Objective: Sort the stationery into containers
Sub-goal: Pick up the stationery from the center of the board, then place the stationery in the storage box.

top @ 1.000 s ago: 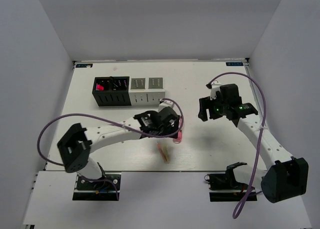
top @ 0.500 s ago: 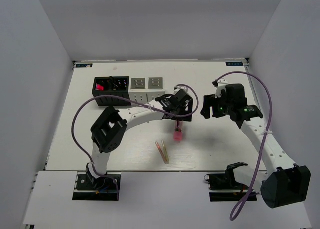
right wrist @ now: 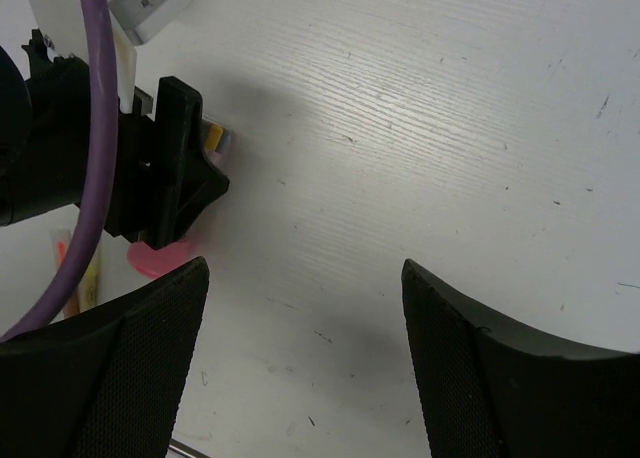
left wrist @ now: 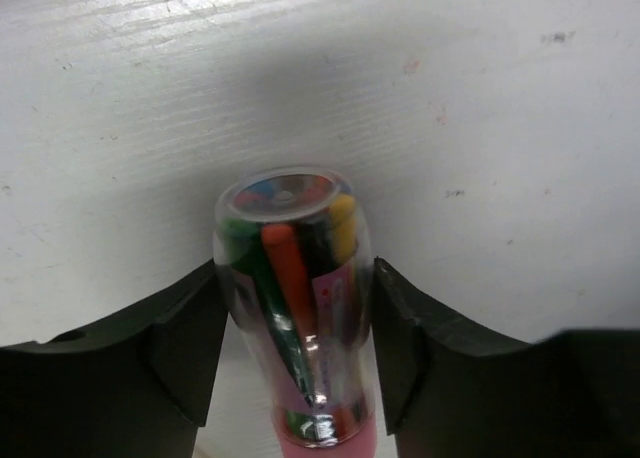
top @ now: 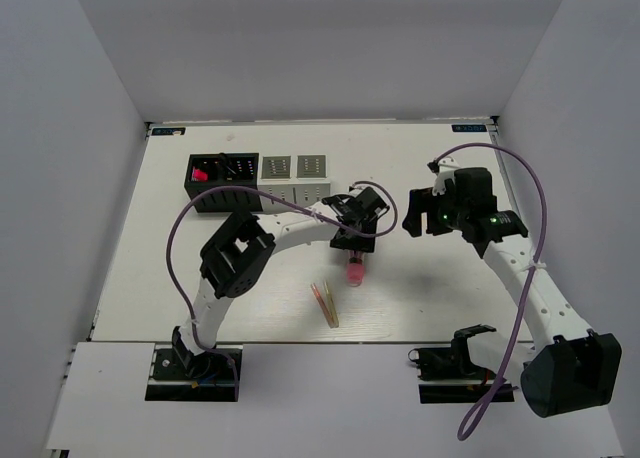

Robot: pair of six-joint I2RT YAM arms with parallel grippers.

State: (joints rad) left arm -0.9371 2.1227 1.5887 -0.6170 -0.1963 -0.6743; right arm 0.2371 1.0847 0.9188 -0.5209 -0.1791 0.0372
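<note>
Some items (top: 200, 175) sit in black organizer (top: 222, 200); pen tube (left wrist: 292, 308) and two sticks (top: 326, 305) lie unsorted on table (top: 200, 278); left gripper (left wrist: 296, 278) straddles tube, grip unclear; right gripper (right wrist: 305, 358) spread, empty.

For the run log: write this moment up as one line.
left gripper astride tube on table, grip unclear | right gripper open, empty, above table | sticks loose on table

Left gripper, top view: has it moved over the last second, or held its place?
Yes. Judged against the grey organizer, the left gripper has swung right and now straddles the pink tube, which has not shifted.
</note>
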